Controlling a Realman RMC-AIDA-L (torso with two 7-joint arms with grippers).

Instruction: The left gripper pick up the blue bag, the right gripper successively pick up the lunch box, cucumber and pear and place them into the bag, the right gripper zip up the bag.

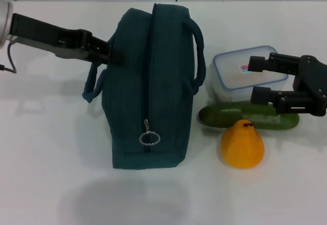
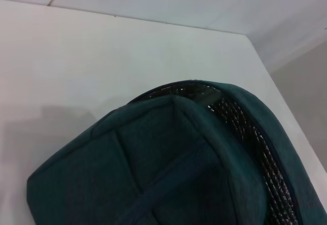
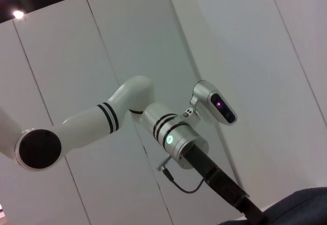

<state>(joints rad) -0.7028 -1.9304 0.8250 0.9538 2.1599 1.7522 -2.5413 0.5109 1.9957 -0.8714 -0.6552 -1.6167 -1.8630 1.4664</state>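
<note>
The blue bag (image 1: 148, 87) is at the middle of the table in the head view, its zipper line on top with a ring pull (image 1: 148, 138) at the near end. My left gripper (image 1: 113, 52) is closing on the bag's left side, by a loose handle strap (image 1: 93, 84). The left wrist view shows the bag (image 2: 168, 169) close up, with silver lining (image 2: 245, 128) along its opening. Right of the bag lie the clear lunch box (image 1: 232, 66), the green cucumber (image 1: 230, 116) and the yellow pear (image 1: 242, 144). My right gripper (image 1: 253, 79) is open above the lunch box and cucumber.
The white table (image 1: 46, 148) runs to a wall at the back. The bag casts a shadow on the table in front of it. The right wrist view looks up at the left arm (image 3: 179, 143) and wall panels, with a bag corner (image 3: 301, 204).
</note>
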